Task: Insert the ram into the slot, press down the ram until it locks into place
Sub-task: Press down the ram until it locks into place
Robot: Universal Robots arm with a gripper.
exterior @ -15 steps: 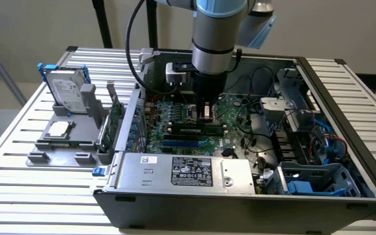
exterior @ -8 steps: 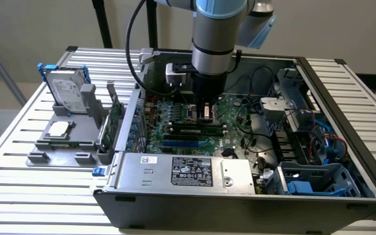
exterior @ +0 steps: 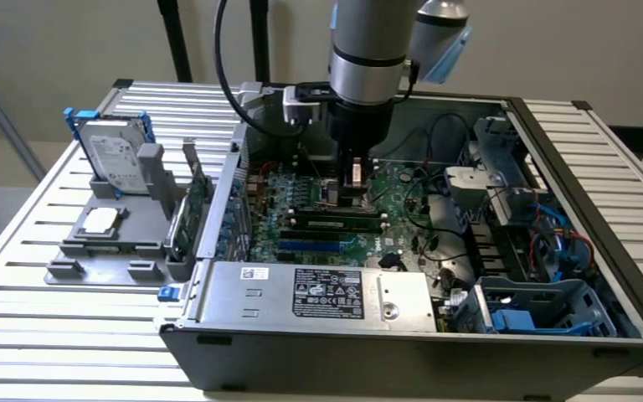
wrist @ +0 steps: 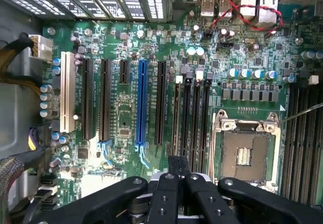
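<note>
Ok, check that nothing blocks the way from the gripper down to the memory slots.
Nothing visible does. The gripper hangs just above the black slots, one of which holds a memory module; the red cable lies well off to the side.

I count one arm (exterior: 367, 42) with one gripper (wrist: 180, 176). On the one motherboard (wrist: 126, 128) I see eight narrow black memory slots (wrist: 196, 113) in two groups of four, one blue slot (wrist: 141, 103), one white slot (wrist: 64, 93) and one processor socket (wrist: 247, 151). There is one computer case (exterior: 411, 352) with one power supply (exterior: 311, 293) inside it. Beside the case stands one gray holder (exterior: 87, 247), which carries one hard drive (exterior: 115, 159) and one expansion card (exterior: 195, 209).
</note>
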